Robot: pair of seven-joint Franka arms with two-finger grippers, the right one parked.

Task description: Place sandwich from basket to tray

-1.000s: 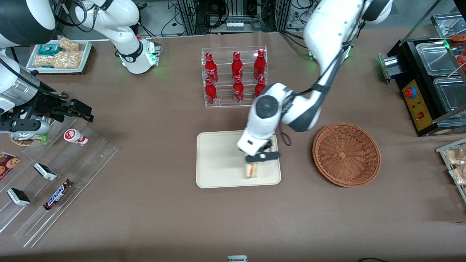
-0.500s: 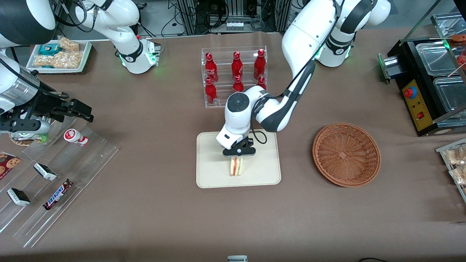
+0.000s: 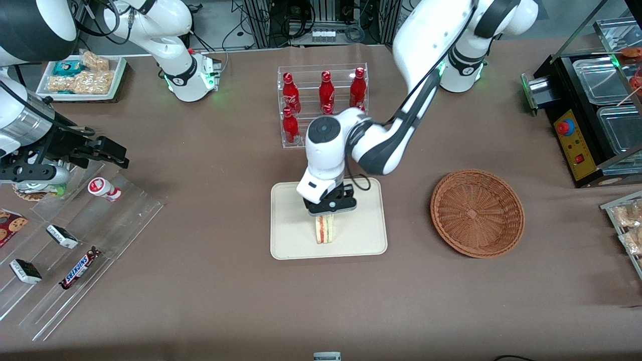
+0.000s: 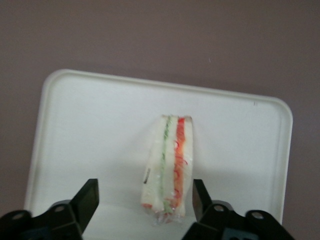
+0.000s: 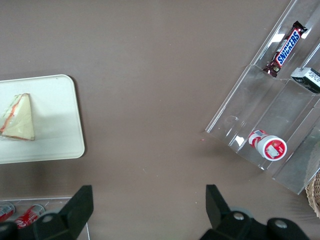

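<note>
We see the sandwich (image 3: 324, 229) standing on its edge on the cream tray (image 3: 293, 242), its red and green filling stripes turned up toward the front camera. It rests near the middle of the tray, a little toward the edge nearest that camera. Half a second ago it stood in the same spot; a full second ago it was nearer the tray's corner on the basket's side, under the gripper.

The left arm's gripper (image 3: 331, 206) now hangs just above the sandwich, over the part of the tray farther from the front camera. Since the last frame it has lifted slightly and drawn back toward the bottle rack (image 3: 323, 104). In the wrist view we see its fingers (image 4: 85, 202) spread wide, one to each side of the sandwich (image 4: 168, 169), with clear tray (image 4: 90, 135) surface between each fingertip and the bread, so nothing is pinched.

The wicker basket (image 3: 477, 212) sits on the brown table (image 3: 210, 301) toward the working arm's end, well apart from the tray, with nothing showing inside it. It has not shifted across the three front frames.
</note>
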